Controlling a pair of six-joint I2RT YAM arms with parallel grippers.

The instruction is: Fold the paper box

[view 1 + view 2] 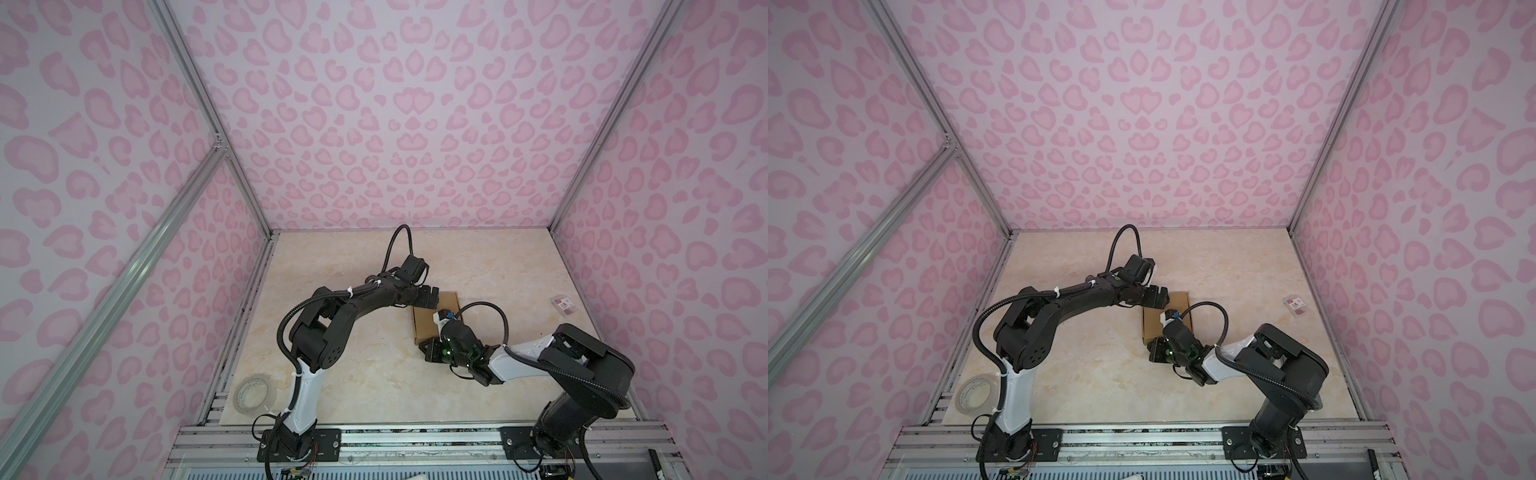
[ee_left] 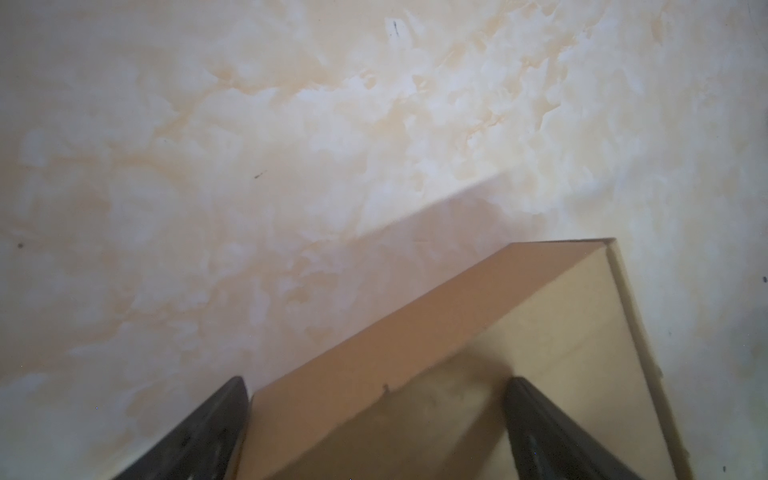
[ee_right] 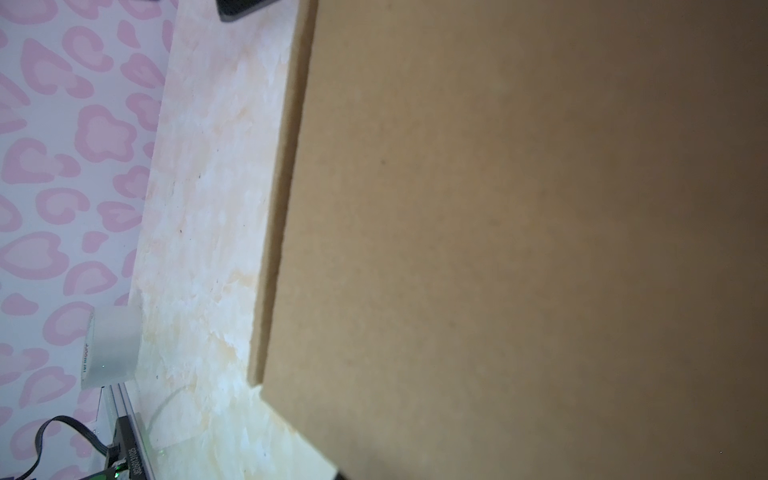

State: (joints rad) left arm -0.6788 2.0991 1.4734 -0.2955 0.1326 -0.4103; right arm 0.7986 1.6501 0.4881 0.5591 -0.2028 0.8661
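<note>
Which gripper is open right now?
The left gripper: it stands wide open across the paper box's far edge. The right gripper, by the box's near corner, is shut.

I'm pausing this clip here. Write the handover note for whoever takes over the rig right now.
Left gripper: open, jaws straddling the far edge of the box, gripping nothing.
Right gripper: shut, at the box's near edge; whether it pinches cardboard is hidden.
Box: lying flat mid-table. Tape roll near-left and small packet far-right, both clear of the arms.
Done: box looks folded up, lid down.
Left: probably confirm the near flap is tucked in, then pull both arms back.
</note>
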